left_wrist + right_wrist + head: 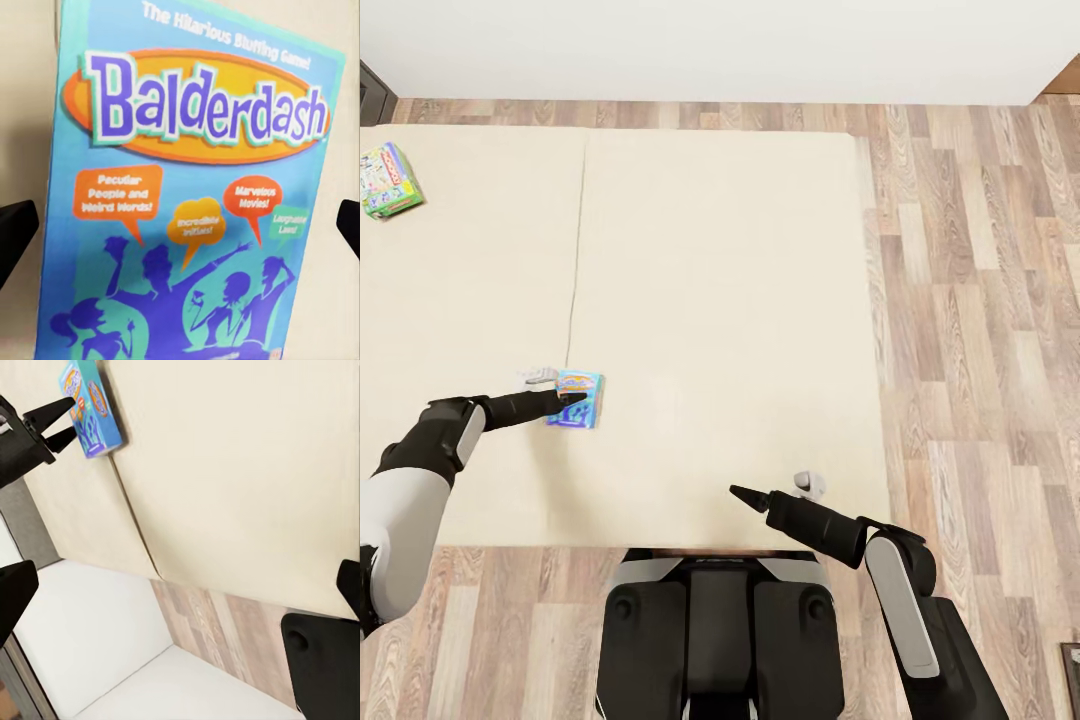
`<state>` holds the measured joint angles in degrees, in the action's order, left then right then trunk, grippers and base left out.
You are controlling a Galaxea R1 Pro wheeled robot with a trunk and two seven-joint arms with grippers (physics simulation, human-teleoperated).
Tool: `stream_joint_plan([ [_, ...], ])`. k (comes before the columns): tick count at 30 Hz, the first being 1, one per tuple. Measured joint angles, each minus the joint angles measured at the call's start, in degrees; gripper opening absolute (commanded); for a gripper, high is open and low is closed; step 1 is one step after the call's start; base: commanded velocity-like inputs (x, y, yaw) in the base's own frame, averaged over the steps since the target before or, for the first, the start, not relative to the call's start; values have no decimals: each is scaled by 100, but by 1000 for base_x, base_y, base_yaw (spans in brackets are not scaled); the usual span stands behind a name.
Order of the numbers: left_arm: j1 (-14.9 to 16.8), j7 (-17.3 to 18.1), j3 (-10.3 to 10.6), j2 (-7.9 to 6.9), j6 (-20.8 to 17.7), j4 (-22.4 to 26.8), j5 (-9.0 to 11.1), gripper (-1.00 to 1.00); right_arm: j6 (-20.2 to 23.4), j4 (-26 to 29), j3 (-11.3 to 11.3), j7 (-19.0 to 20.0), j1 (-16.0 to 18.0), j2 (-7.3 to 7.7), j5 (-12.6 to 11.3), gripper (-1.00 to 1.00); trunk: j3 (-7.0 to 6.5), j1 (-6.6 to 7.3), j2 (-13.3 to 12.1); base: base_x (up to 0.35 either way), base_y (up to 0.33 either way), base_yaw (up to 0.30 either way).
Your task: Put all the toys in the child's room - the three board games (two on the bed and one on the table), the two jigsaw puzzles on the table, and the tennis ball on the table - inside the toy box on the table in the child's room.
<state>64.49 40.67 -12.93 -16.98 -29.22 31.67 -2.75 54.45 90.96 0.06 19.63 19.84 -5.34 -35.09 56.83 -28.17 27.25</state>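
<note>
Hovering just over the blue Balderdash box (577, 398), the left gripper (565, 400) has its fingers spread wide: in the left wrist view a dark fingertip (15, 236) sits at each side edge, with the whole cover (191, 202) between them and nothing yet pinched. The box lies flat on the beige bed (720, 300), close beside the mattress seam.

Since the box is thin and flat on a soft surface, the fingertips may well skate over the lid or dig into the mattress instead of catching the edges. If the spread is barely wider than the box, a slightly skewed descent could push it aside or tip it onto the seam.

The right gripper (755, 497) hangs open over the near edge of the bed, holding nothing and well clear of the work. The Monopoly box (388, 180) lies well apart, near the far left corner, so a nudge should not disturb it.
</note>
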Motion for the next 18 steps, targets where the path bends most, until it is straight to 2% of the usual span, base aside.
stream_joint_plan([
  [5, 0, 0, -1, 12, -2, -6, 0, 100, -1, -1, 0, 0, 0, 0, 0, 100, 0, 0, 0, 0, -155, 0],
  [18, 0, 1, -1, 16, -6, -7, 4, 100, 1, -1, 1, 1, 0, 1, -1, 100, 0, 0, 0, 0, -12, 0],
])
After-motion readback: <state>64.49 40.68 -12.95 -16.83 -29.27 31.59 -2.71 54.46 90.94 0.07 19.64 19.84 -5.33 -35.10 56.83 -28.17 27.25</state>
